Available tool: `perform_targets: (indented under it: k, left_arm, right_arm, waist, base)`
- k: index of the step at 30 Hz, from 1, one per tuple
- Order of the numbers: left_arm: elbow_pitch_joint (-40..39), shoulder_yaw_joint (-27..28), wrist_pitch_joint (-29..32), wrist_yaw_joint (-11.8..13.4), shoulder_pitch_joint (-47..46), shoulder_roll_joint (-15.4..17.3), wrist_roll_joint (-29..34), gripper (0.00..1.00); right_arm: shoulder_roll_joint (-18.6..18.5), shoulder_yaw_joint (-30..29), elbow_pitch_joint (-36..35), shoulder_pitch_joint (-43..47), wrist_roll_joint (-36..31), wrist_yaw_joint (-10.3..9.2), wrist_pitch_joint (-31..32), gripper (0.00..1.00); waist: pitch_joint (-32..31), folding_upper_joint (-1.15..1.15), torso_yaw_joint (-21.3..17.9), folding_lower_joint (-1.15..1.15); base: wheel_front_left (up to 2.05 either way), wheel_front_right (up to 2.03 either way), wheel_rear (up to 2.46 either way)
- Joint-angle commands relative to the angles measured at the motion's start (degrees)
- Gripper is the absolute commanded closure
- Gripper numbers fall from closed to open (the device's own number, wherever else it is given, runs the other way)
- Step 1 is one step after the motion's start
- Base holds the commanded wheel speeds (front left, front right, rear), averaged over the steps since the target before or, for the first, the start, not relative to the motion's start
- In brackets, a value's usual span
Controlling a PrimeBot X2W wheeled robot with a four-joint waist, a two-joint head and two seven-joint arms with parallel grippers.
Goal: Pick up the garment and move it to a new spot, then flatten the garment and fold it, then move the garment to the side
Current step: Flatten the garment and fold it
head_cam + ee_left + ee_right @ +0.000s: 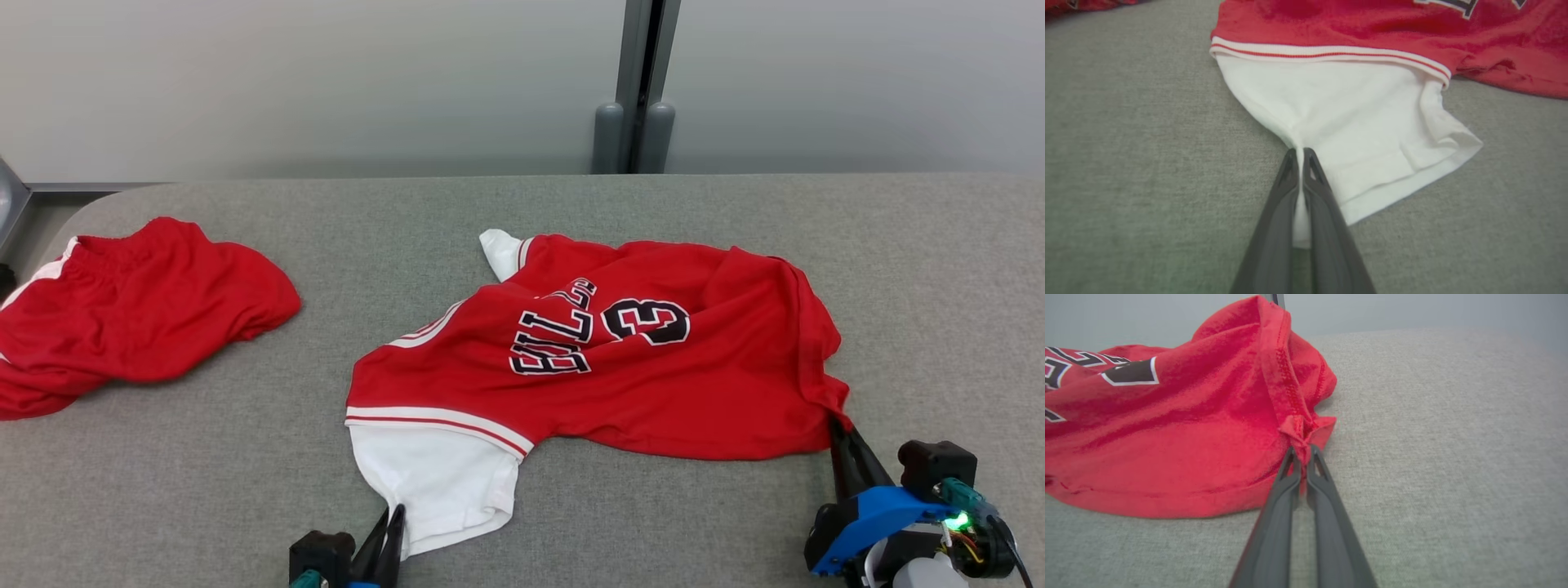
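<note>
On the grey table (163, 490), head view: red jersey (653, 367) lies crumpled mid-table.
Left wrist view: left gripper (1300, 154) clamped on its white sleeve (1355, 122).
Right wrist view: right gripper (1302, 451) clamped on the hem corner (1306, 428).
Pick-up step, by my reading; the next move calls for lifting both ends evenly.

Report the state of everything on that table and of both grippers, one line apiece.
jersey: unfolded and rumpled, lying on the table, lettering up, pinched at two edges.
shorts: crumpled, lying apart from the jersey, untouched.
left gripper: shut on the jersey's white sleeve edge.
right gripper: shut on a bunched red corner of the jersey's hem.
</note>
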Motion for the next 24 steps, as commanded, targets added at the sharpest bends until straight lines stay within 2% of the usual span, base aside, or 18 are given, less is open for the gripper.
perform_targets:
  k: [1, 8, 13, 18, 24]
  left_arm:
    - [-1.0, 0.2, 0.3, -0.1, 0.0, -0.1, -0.7, 1.0]
    - [-10.1, 2.6, 0.2, -0.1, 0.2, 1.0, -2.4, 1.0]
    - [-16.6, 5.3, 0.2, -0.1, -4.1, 2.2, -4.5, 1.0]
    - [-18.8, 5.1, 0.4, -0.1, -14.7, 5.3, -6.0, 1.0]
    - [-19.2, 3.6, 3.3, -0.1, -33.8, 9.6, -8.8, 1.0]
  right_arm:
    - [-0.1, 0.8, -1.5, 1.3, 1.5, 0.01, 0.0, 1.0]
    - [-0.1, 6.6, -9.2, 4.3, 6.5, 0.01, 0.0, 1.0]
    - [-0.1, 10.2, -13.9, 1.4, 10.9, 0.01, 0.0, 1.0]
    - [-0.1, 13.1, -15.1, -7.4, 14.1, 0.01, 0.0, 1.0]
    - [-0.1, 14.7, -12.5, -25.2, 17.7, 0.01, 0.0, 1.0]
  waist:
    - [-0.4, 0.0, 0.0, 0.0]
    - [-1.3, 0.0, -0.1, 0.0]
    - [0.3, 0.0, -0.3, 0.0]
    - [3.7, 0.0, -0.7, 0.0]
    - [10.8, 0.0, -2.1, 0.0]
  base:
    - [0.0, 0.0, 0.0]
    - [0.0, 0.0, 0.0]
    - [0.0, 0.0, 0.0]
    - [0.0, 0.0, 0.0]
    - [0.0, 0.0, 0.0]
